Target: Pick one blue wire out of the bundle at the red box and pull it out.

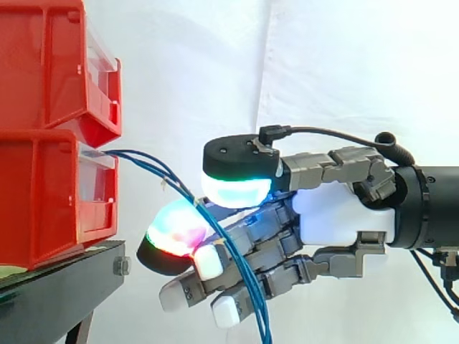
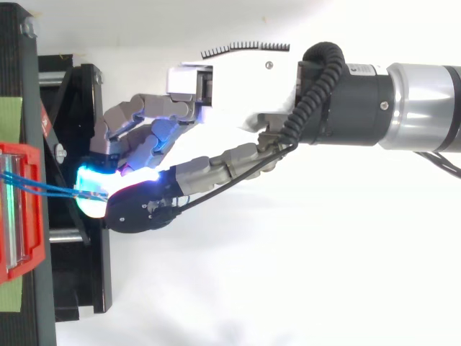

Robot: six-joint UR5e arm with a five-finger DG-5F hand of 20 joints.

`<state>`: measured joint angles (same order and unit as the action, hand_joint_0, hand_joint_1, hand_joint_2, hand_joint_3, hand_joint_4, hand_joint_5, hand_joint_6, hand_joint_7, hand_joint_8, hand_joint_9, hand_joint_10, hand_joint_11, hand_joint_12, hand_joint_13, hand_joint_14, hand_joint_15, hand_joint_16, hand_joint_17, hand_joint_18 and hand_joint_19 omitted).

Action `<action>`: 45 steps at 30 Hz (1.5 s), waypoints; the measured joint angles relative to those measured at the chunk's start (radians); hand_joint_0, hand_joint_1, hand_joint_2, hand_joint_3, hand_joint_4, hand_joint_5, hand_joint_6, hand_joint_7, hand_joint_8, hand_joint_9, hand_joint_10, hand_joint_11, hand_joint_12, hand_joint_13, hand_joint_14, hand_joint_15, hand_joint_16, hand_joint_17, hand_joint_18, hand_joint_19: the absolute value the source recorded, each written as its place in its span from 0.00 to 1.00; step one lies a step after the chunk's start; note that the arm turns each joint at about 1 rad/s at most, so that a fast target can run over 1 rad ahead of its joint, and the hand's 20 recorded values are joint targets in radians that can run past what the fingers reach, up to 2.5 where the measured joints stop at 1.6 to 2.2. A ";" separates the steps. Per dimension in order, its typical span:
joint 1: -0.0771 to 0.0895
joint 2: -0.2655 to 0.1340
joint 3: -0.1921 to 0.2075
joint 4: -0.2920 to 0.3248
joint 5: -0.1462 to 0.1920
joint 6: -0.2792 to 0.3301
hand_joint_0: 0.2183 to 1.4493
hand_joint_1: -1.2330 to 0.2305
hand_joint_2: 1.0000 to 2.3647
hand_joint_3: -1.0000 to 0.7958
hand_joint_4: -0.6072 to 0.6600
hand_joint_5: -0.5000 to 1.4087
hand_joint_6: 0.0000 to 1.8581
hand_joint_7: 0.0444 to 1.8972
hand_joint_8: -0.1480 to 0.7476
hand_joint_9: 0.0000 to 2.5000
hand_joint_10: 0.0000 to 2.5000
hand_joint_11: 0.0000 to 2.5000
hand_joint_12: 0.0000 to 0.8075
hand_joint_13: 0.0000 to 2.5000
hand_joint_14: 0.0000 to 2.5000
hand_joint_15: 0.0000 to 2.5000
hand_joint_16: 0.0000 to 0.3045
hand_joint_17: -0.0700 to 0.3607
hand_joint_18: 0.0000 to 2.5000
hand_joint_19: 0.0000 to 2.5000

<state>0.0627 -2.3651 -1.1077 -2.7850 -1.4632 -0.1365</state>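
1. Where the arm comes in from the right of the side view, the hand [image 1: 337, 211] reaches left toward the bins, palm white, fingers curled forward.
2. Thumb [image 1: 237, 188], pad glowing green-cyan, sits on top; one fingertip [image 1: 176, 229], glowing red-magenta-green, sits below and left of it. The two close on the blue wires [image 1: 136, 156] between them, so the hand is gripping the bundle. Cannot tell whether one strand or several are pinched.
3. Other fingers, with white pads, stick out lower down. The wires drop across them and run off the bottom edge.
4. From the pinch the wires run up and left, fanning slightly, to the front of the lower red bin [image 1: 43, 201], entering at its top edge just under the upper red bin [image 1: 43, 64]. Top view shows the same: strands [image 2: 43, 186] bridge from the bin to the glowing pads.
5. Hand is clear of the bins, not touching.
6. Bins are stacked on the black stand [image 1: 57, 287].
7. White curtain [image 1: 323, 72] hangs behind.
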 measured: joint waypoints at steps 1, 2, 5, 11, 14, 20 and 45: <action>-0.001 0.000 0.001 0.000 0.000 0.000 0.30 0.36 0.02 0.49 0.69 0.15 0.48 0.47 0.57 0.30 0.01 0.18 0.54 0.23 0.00 0.09 0.18 0.45 0.26 0.17; -0.001 0.000 0.001 0.000 0.000 0.000 0.30 0.35 0.02 0.48 0.69 0.15 0.48 0.47 0.57 0.30 0.00 0.19 0.54 0.23 0.00 0.09 0.18 0.45 0.26 0.17; -0.002 0.000 0.001 -0.001 -0.002 0.000 0.29 0.35 0.01 0.41 0.69 0.15 0.49 0.48 0.57 0.31 0.00 0.19 0.54 0.23 0.00 0.09 0.18 0.45 0.26 0.16; -0.005 0.001 0.005 -0.003 -0.017 0.000 0.27 0.36 0.01 0.35 0.70 0.16 0.49 0.48 0.58 0.32 0.00 0.19 0.55 0.23 0.00 0.09 0.18 0.46 0.27 0.16; -0.006 0.001 0.008 -0.003 -0.021 0.000 0.29 0.34 0.01 0.36 0.68 0.16 0.49 0.50 0.58 0.33 0.00 0.19 0.54 0.24 0.00 0.10 0.18 0.45 0.27 0.17; -0.008 0.001 0.009 -0.004 -0.023 0.000 0.31 0.34 0.02 0.44 0.61 0.16 0.50 0.55 0.57 0.33 0.01 0.20 0.54 0.25 0.00 0.10 0.18 0.45 0.28 0.17; -0.011 0.031 0.009 -0.115 -0.060 -0.002 0.34 0.35 0.00 0.28 0.61 0.16 0.50 0.55 0.56 0.35 0.01 0.20 0.54 0.26 0.00 0.11 0.18 0.44 0.29 0.17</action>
<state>0.0520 -2.3343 -1.0983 -2.9004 -1.5232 -0.1383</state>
